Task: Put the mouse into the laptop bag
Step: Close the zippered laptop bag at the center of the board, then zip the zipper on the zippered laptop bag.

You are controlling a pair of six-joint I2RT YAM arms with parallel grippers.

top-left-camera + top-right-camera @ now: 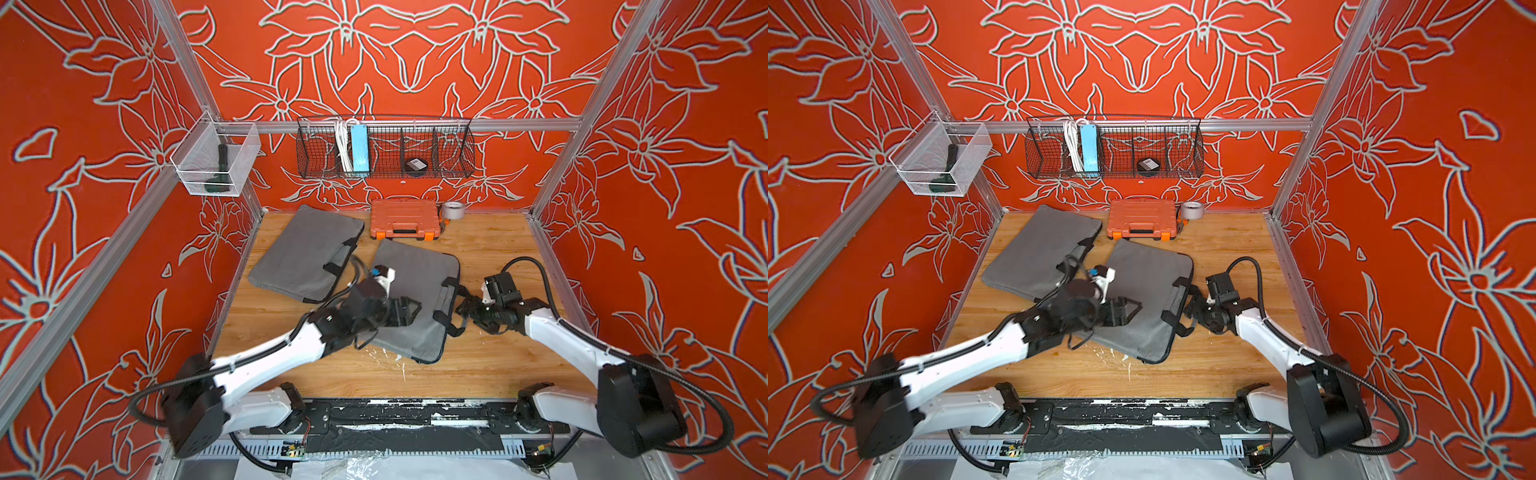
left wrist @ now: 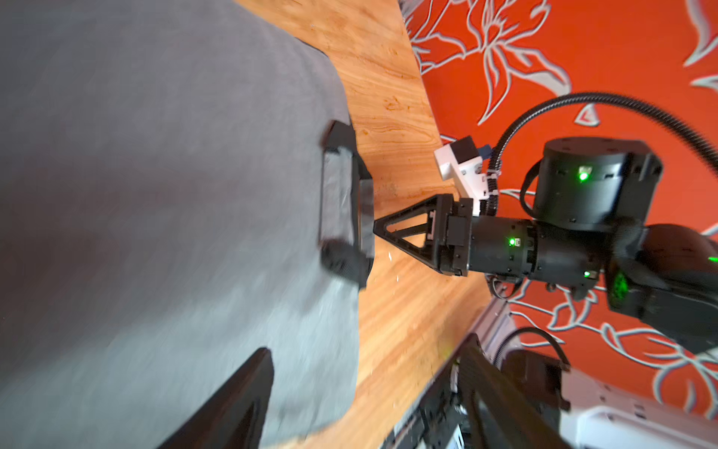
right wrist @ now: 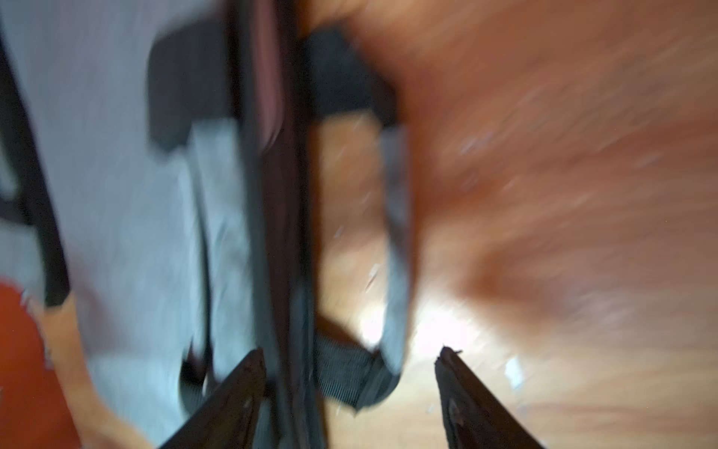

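Observation:
The nearer grey laptop bag [image 1: 419, 266] [image 1: 1150, 270] lies flat mid-table, its black handles [image 1: 451, 309] facing right. My left gripper [image 1: 409, 311] [image 1: 1129, 309] hovers over the bag's near half, open; in the left wrist view [image 2: 361, 388] only grey fabric [image 2: 155, 194] and wood lie between its fingers. At the bag's handle edge my right gripper [image 1: 465, 305] [image 1: 1192, 305] [image 3: 349, 373] stands open, and a blurred strap [image 3: 396, 233] runs between its fingers untouched. From the left wrist view, its tip [image 2: 379, 229] is against the handle. The mouse is hidden.
A second grey bag [image 1: 303, 249] lies at the back left, beside the first. An orange tool case [image 1: 405, 222] and a tape roll [image 1: 452, 210] sit at the back wall. A wire basket [image 1: 457, 166] above holds a power strip and a black round item [image 1: 415, 164].

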